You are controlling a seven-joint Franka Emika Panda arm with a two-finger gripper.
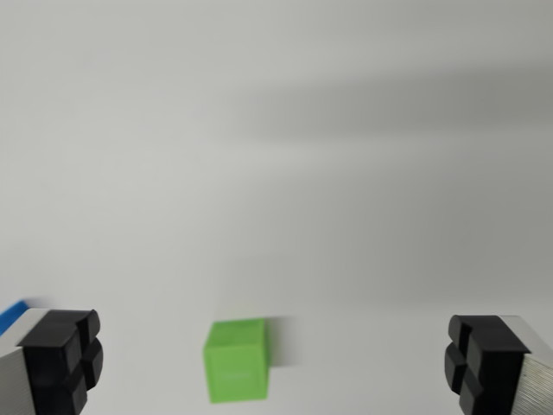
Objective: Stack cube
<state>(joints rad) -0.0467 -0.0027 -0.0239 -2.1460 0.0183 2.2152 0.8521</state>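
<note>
Two black fingertips sit at the bottom corners, spread wide with nothing between the gripper pads. One green cube rests on the white table in that gap, nearer the wrist view's left. A blue edge peeks behind the left finger.

One green cube sat on one white table. Two black fingertips showed, and one blue thing peeked in at the left edge.
</note>
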